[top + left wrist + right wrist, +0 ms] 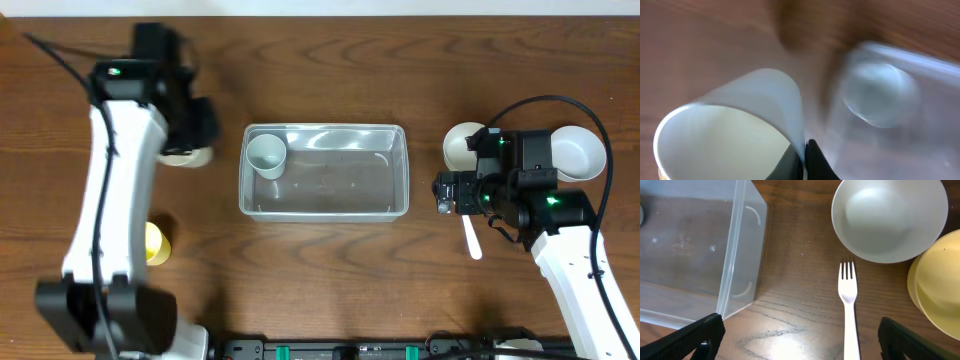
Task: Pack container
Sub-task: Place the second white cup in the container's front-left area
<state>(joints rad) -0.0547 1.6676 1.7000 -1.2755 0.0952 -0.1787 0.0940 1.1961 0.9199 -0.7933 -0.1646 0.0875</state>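
The clear plastic container lies at the table's middle with one white cup standing in its left end. My left gripper is left of the container and shut on the rim of another white cup. In the blurred left wrist view the fingers pinch that cup's wall, and the container lies to the right. My right gripper is open and empty just right of the container. In its wrist view the fingers straddle a white fork beside the container's corner.
A yellow cup stands at the left front. Two bowls sit near the right arm, seen as white and yellowish in the right wrist view. A white plastic fork lies by them.
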